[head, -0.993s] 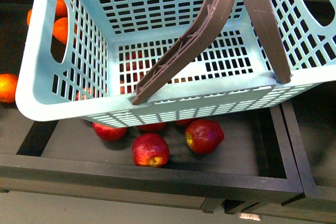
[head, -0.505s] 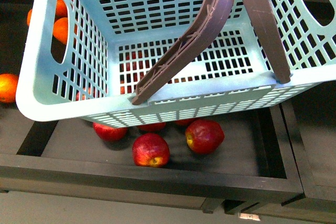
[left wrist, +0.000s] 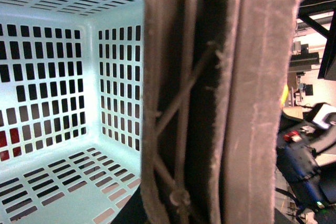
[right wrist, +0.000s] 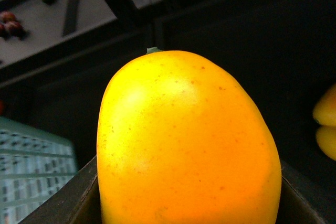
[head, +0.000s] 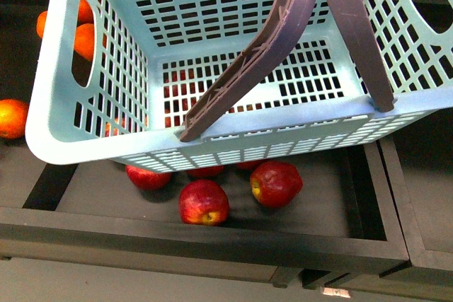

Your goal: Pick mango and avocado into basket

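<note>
Over the black tray [head: 212, 235]: we see the basket [head: 297, 113] tilted, near rim above the red apples [head: 204, 201].
Its handles [head: 283, 26]: both raised across the mouth, open room to their left.
The mango [right wrist: 184, 140]: fills our right wrist view, basket wall beyond.
Grip: our right gripper holds the mango; dark wedges [right wrist: 84, 198] flanking it are the fingers.

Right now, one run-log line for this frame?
basket: empty, handles up, above red apples | mango: fills right wrist view, not in basket | avocado: not seen
</note>
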`<state>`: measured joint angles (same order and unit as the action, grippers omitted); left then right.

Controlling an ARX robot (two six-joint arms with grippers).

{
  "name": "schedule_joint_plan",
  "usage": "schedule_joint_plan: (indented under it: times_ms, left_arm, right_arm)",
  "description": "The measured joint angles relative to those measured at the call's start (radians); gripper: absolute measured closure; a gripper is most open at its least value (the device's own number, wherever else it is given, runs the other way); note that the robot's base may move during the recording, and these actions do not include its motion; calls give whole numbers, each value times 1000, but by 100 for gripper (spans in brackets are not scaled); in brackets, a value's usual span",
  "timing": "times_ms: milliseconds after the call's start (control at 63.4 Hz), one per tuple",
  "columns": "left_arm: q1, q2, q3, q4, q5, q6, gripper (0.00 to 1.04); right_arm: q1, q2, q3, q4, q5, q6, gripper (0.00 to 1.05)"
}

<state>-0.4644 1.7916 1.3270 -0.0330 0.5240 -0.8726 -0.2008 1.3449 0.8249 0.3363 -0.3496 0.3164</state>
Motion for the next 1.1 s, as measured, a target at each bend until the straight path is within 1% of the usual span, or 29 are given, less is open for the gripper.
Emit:
schedule_joint_plan:
  times_ms: [79,236,441,694,899,1009,1025,1056,1088,1104]
  left_arm:
    - [0,0,0,0,-1,0,91]
    - [0,0,0,0,-1,0,91]
    - [0,0,0,0,0,0,91]
    - [0,0,0,0,-1,0,91]
    - [0,0,0,0,-1,0,91]
    - [0,0,0,0,0,0,91]
    - [0,0,0,0,0,0,91]
    - [0,0,0,0,0,0,91]
    - [0,0,0,0,-1,0,91]
    - [0,0,0,0,-1,0,91]
  right_arm:
    - [69,-31,-6,14,43,7,40]
    - [199,-29,-19,35,92,21,40]
    - [329,35,-37,89,132,51,40]
    - [385,96,-47,122,152,90,40]
    - [404,151,-36,134,149,108,40]
    - [410,175,-19,133,163,113,40]
    - [410,178,-18,132,164,113,38]
    - [410,180,-14,130,163,121,29]
    - [410,180,-14,128,161,130,22]
    - [410,180,-14,127,162,132,20]
